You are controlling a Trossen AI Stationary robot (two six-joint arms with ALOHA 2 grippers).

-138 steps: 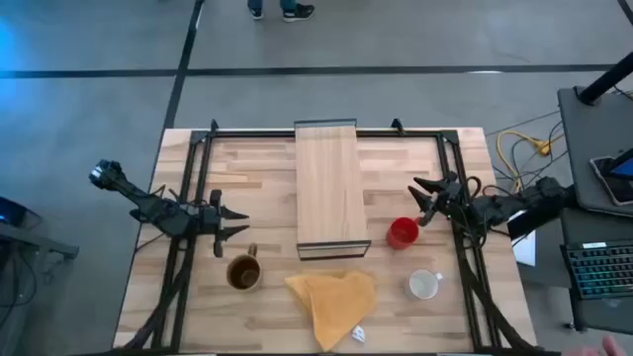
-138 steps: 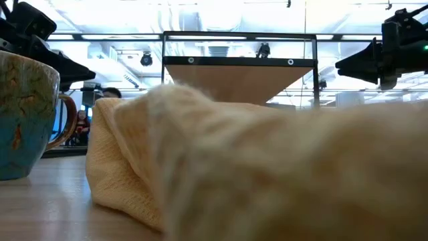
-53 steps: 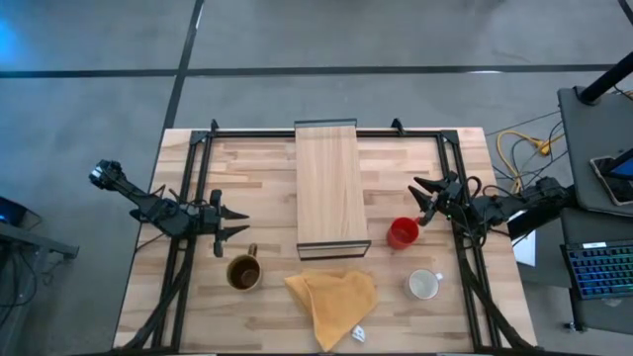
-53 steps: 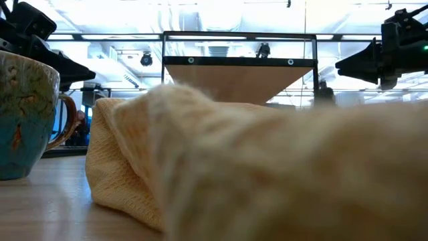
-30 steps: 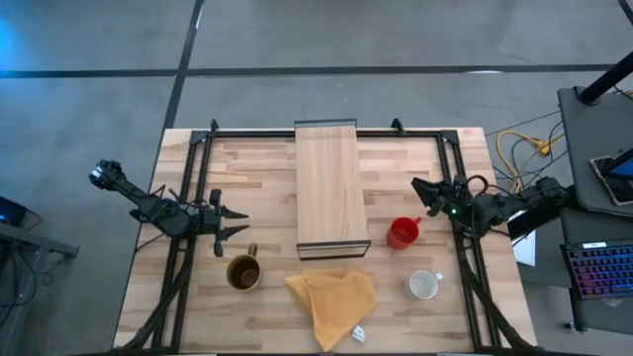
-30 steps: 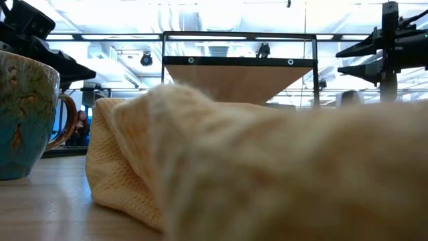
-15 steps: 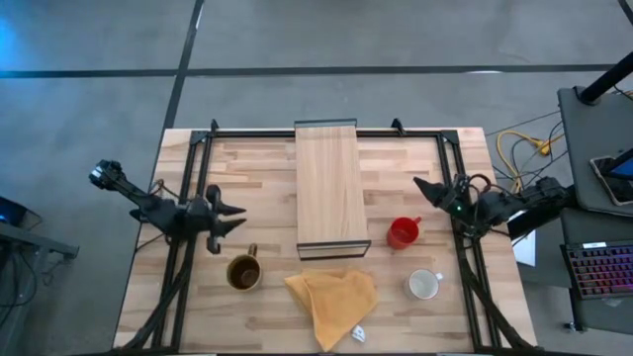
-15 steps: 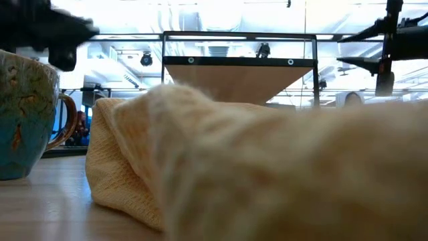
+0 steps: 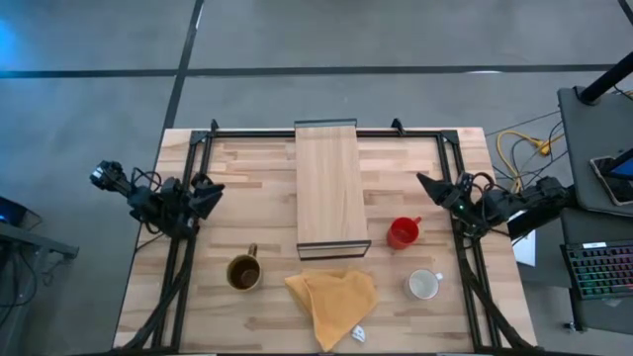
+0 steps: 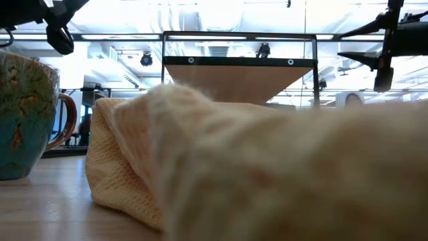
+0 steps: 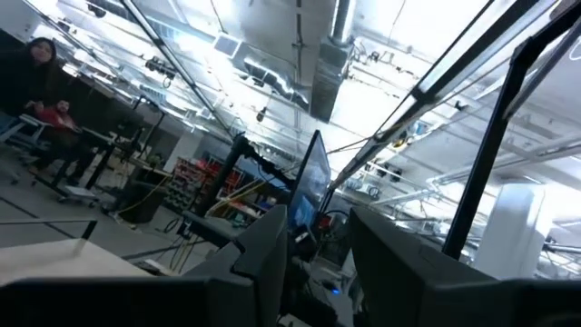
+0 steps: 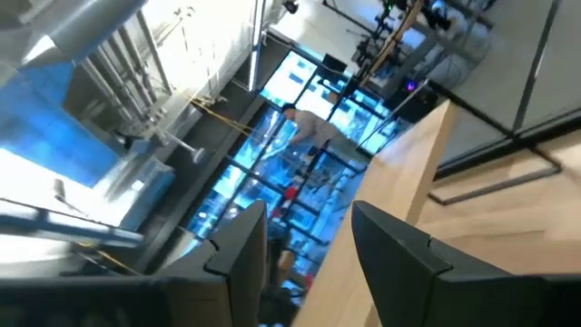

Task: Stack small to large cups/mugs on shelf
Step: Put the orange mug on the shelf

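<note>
Long pale-wood shelf [image 9: 327, 184] with dark metal end frame, lengthwise along the middle of the plank table [image 9: 257, 170], bare on top. Glossy red mug [image 9: 402, 232] just right of its near end; white mug [image 9: 423, 285] nearer the front right; brown mug [image 9: 243, 272], dark inside, front left. Rumpled woven yellow cloth [image 9: 331, 301] between them. Left gripper [image 9: 203, 194] raised at the left edge, right gripper [image 9: 432, 189] raised at the right edge, jaws of both released, empty

a yellow cloth [image 10: 254, 167] fills the foreground on the desk [image 10: 40, 207]; a glazed mug [image 10: 27, 114] stands beside it; the shelf [image 10: 239, 70] rises behind
</note>
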